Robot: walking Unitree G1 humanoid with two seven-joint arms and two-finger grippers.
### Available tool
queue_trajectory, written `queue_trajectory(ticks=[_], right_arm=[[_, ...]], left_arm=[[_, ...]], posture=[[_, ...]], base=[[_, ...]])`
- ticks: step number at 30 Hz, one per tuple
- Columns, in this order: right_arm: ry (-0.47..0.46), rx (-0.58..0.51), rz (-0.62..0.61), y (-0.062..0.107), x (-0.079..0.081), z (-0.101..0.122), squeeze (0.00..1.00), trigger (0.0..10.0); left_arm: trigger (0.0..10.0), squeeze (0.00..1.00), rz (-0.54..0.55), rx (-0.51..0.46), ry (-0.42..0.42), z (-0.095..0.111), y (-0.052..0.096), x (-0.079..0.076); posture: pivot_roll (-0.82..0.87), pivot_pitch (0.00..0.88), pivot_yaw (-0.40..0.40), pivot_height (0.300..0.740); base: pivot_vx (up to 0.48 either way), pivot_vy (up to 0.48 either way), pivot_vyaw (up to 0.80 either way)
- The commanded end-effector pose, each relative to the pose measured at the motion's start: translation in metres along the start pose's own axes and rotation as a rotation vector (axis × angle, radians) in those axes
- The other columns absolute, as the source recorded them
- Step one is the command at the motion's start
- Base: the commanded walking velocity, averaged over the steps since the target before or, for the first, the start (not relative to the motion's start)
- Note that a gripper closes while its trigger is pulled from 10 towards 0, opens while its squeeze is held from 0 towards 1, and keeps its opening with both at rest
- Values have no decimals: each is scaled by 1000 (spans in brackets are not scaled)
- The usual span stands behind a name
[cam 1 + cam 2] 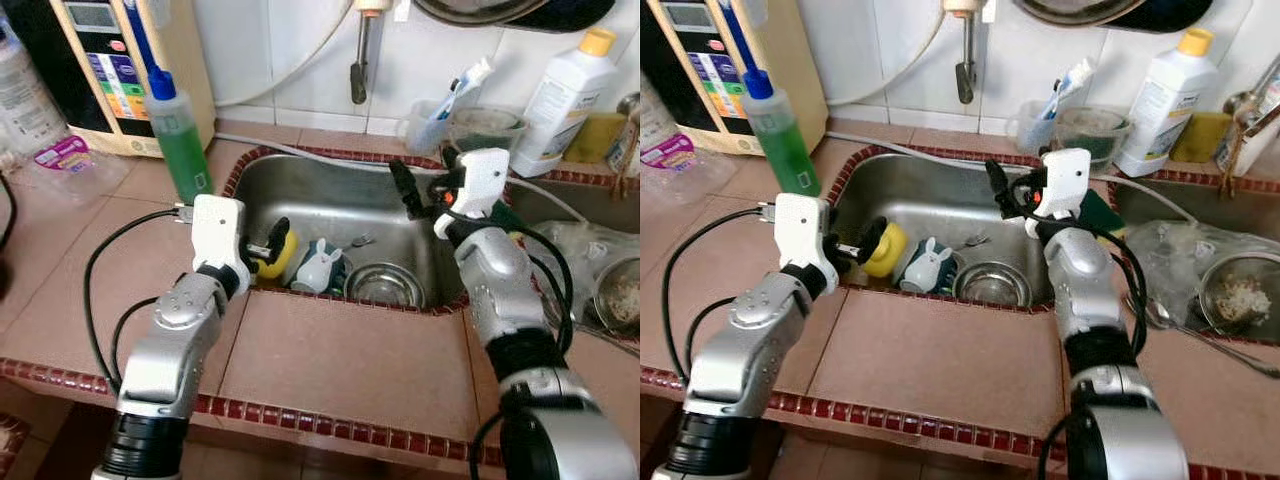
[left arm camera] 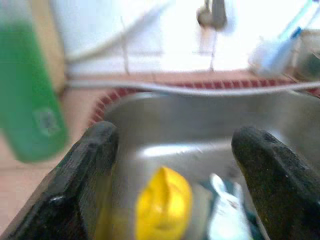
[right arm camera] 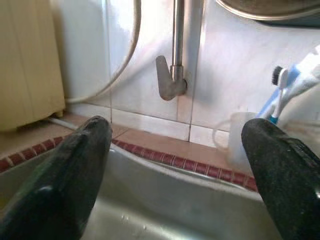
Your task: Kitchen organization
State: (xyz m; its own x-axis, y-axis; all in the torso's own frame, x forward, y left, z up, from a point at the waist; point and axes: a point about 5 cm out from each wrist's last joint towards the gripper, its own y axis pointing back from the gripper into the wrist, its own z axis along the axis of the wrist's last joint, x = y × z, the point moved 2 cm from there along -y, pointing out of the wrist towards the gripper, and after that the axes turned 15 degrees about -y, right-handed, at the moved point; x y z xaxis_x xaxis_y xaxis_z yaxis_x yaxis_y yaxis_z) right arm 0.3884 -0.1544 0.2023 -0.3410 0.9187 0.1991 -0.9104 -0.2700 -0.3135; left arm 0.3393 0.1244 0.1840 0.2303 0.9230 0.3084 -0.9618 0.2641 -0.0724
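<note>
I've got the left gripper (image 1: 270,243) hanging at the near-left rim of the steel sink (image 1: 330,195), fingers spread and empty, lined up on the yellow cup (image 1: 278,256) lying in the basin just beside a small rabbit-shaped mug (image 1: 318,268) and a metal bowl (image 1: 384,284). I judge that cup is my first pick. The right gripper (image 1: 412,190) hovers over the basin's far-right side, likewise released, facing the wall tap (image 3: 172,75).
</note>
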Motion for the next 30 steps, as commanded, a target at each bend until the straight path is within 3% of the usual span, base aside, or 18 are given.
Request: queue_trajectory(ticks=[1, 7, 13, 19, 26, 27, 30], right_arm=[[5, -6, -4, 3, 4, 0, 1000, 10000], [35, 6, -14, 17, 11, -9, 1000, 10000], [5, 18, -67, 30, 12, -14, 1000, 10000], [-12, 63, -45, 46, 32, -29, 1000, 10000], [12, 55, -56, 52, 40, -30, 1000, 10000], [12, 47, -59, 53, 41, -28, 4, 10000], [19, 5, -68, 60, 42, -23, 0, 10000]], left_arm=[[10000, 0, 9, 11, 5, -7, 1, 0], [10000, 0, -43, -2, 86, -16, 7, -8], [10000, 0, -59, -1, 61, -26, 13, -14], [10000, 0, -65, -21, 69, -30, 15, -14], [10000, 0, -66, -37, 40, -31, 17, -13], [10000, 0, -69, -39, 36, -32, 18, -13], [10000, 0, -59, -63, 47, -34, 25, -14]], posture=[[-60, 8, 23, 740], [-64, 0, 21, 740], [-65, 0, 14, 740], [-80, 0, 18, 740], [-88, 5, 30, 740], [-89, 8, 32, 740], [-94, 14, 38, 740]], base=[[0, 0, 0], [0, 0, 0], [0, 0, 0], [0, 0, 0], [0, 0, 0], [0, 0, 0], [0, 0, 0]])
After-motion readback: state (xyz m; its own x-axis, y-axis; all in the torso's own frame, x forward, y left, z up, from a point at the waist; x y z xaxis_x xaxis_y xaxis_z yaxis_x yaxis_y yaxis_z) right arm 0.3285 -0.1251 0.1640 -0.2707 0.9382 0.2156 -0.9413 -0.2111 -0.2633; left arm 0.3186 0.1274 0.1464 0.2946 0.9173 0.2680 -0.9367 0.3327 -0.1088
